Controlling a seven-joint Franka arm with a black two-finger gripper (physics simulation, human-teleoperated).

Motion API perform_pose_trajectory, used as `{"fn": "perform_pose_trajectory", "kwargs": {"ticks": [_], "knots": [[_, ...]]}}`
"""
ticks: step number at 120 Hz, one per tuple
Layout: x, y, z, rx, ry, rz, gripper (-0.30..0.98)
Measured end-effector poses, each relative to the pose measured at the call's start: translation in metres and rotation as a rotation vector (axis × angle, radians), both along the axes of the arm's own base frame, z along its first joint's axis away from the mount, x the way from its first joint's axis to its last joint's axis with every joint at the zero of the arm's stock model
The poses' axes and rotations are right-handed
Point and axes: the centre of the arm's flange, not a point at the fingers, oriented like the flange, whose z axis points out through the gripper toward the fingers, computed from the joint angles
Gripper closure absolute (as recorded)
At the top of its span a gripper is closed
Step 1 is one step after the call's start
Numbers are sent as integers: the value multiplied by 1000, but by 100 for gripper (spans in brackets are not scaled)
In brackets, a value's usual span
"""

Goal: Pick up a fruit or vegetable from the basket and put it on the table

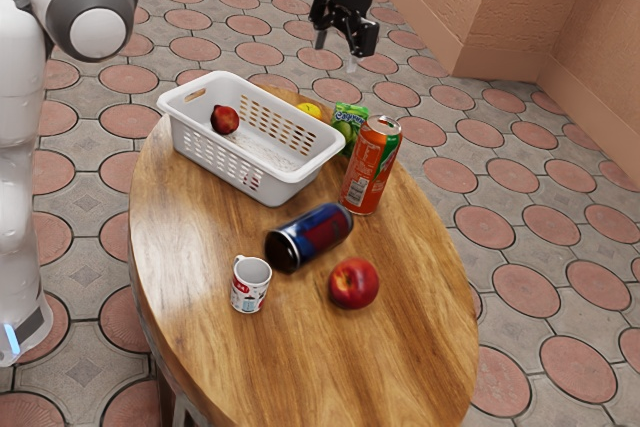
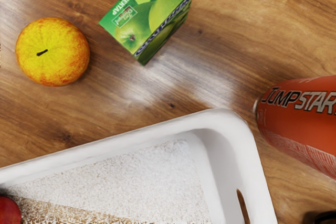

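One red fruit [image 1: 225, 119] inside the white basket [image 1: 285, 190], over toward the end at the exterior view's left. A bit of red behind the slots of the near wall too, too small to tell what. High above the far part of the wooden table [image 1: 420, 327], the black gripper [image 1: 336, 52], pointing down, fingers spread apart with nothing between them, touching nothing. Just beyond the basket, on the table, a yellow apple [image 1: 312, 107] with an orange blush and, in the wrist view, a dark stem. To the exterior view's right of that apple, a green juice box [image 1: 350, 119], standing upright. Nearer and farther right, close to the basket's right end, a tall orange can [image 1: 370, 167], upright. Nearer than the basket, a dark blue can [image 1: 315, 237] lying on its side. Nearer still, a small white mug [image 1: 250, 284] to the left and a large red apple [image 1: 353, 283] to the right, well apart.
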Motion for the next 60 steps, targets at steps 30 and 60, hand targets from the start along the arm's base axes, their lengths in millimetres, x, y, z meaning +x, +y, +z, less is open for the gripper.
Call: {"fn": "perform_pose_trajectory", "kwargs": {"ticks": [30, 60], "knots": [[-21, -23, 2, -28, 12, 118, 0], [-81, -19, -28, -69, 22, 262, 0]]}}
